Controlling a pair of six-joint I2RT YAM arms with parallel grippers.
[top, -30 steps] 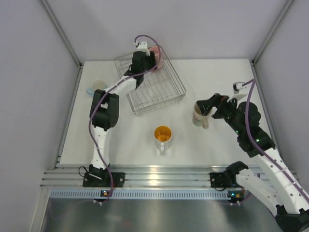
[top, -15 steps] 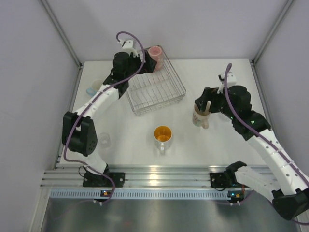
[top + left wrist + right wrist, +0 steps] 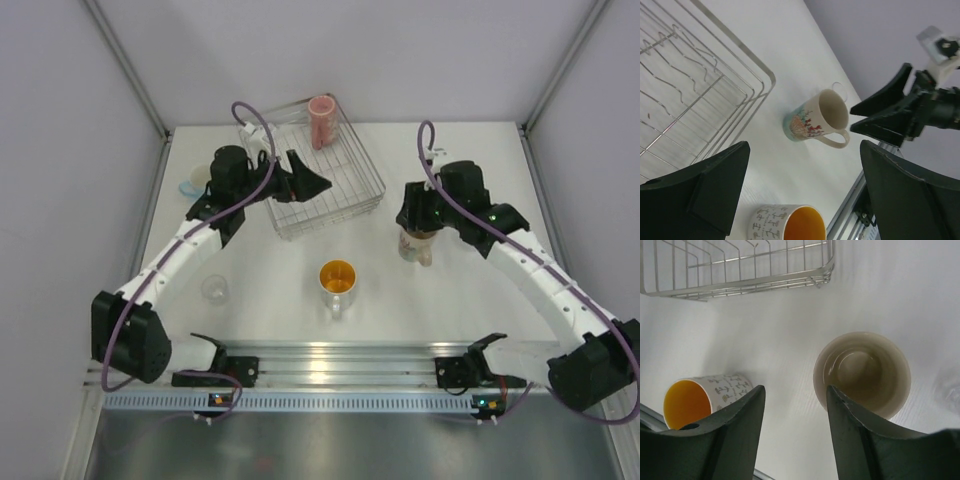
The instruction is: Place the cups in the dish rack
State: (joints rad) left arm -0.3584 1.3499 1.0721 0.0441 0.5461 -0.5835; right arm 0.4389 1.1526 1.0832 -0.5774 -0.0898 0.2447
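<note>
Item inspected: the cups and the dish rack (image 3: pixel 352 152). The dish rack is a shallow basket of thin silver wire, upper centre of the top view. One pink cup (image 3: pixel 321 120) stands upright in its far corner. The other cups sit on the white table (image 3: pixel 270 310). A cream mug (image 3: pixel 413 247) printed with red and teal figures is right of centre. A speckled mug (image 3: pixel 337 281) with an orange-yellow inside is at centre, below the rack. A clear tumbler (image 3: pixel 214 289) is at lower left, and one small cup is at the left edge beside the rack. My left gripper (image 3: pixel 308 178) hangs over the rack's middle with its fingers spread wide and nothing between them. My right gripper (image 3: pixel 796 390) is directly above the cream mug. Its fingers are apart, one over the mug's mouth and the other outside the rim. I cannot tell whether either touches the mug. Compared with a second ago, my left gripper has left the pink cup, which now stands alone in the rack. My left arm has swung out toward the lower left of the frame. My right gripper has moved lower over the cream mug, and its fingers have narrowed. The mugs have not shifted.
</note>
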